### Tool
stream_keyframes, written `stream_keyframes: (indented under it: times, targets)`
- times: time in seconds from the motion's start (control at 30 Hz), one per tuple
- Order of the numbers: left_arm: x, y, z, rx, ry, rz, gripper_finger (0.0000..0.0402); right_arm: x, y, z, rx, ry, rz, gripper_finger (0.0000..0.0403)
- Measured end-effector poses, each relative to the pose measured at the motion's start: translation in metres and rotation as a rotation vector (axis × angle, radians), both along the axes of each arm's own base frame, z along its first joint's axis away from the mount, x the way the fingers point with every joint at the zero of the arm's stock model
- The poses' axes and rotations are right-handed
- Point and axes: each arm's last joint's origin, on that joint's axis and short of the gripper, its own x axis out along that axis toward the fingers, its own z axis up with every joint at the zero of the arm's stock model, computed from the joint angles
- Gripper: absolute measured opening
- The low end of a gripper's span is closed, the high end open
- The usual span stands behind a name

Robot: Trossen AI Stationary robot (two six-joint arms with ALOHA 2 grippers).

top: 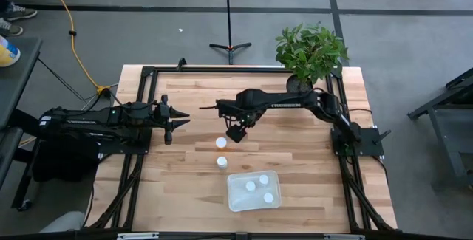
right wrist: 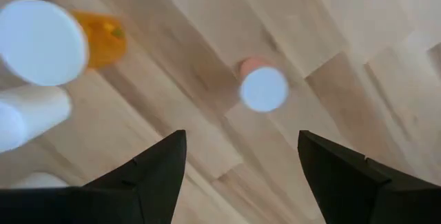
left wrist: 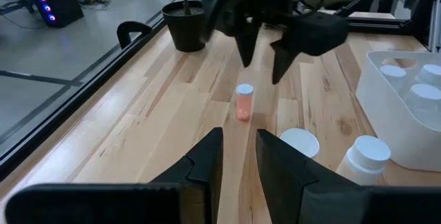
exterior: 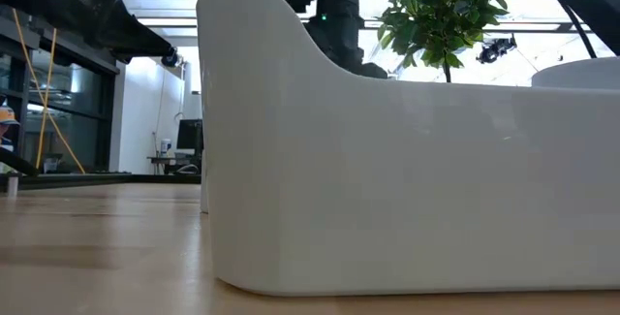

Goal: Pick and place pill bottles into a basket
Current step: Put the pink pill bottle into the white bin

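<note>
My right gripper [top: 235, 132] hangs open over the small orange-tinged bottle [left wrist: 244, 103], not touching it. My left gripper [top: 177, 120] waits partly open at the table's [top: 177, 173] left. Three bottles [top: 250, 185] lie in the tray [top: 253, 203]; two more [top: 221, 162] stand just outside it. From table height the tray wall hides nearly everything.

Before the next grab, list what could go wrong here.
The open right claw hangs over the small orange bottle; a finger landing on it could topple it. Two bigger bottles stand close by and could get knocked. The tray already holds three bottles, so a drop may bounce.
</note>
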Motion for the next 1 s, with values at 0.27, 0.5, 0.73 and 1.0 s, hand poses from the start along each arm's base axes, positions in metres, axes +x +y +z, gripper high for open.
stream_keyframes:
  times: [0.27,0.5,0.73,1.0]
  targets:
    - [0.000,0.000,0.000,0.000,0.001,0.000,0.0124,0.001,-0.014,-0.005,0.007,-0.029,-0.003,0.0269]
    - [0.000,0.000,0.000,0.000,0.001,0.000,0.0124,0.005,-0.020,-0.008,-0.001,-0.060,0.005,0.0269]
    - [0.000,0.000,0.000,0.000,0.001,0.000,0.0124,0.009,-0.022,-0.021,-0.004,-0.032,0.013,0.0269]
    - [0.000,0.000,0.000,0.000,0.001,0.000,0.0124,0.011,-0.024,-0.025,-0.026,-0.033,0.006,0.0269]
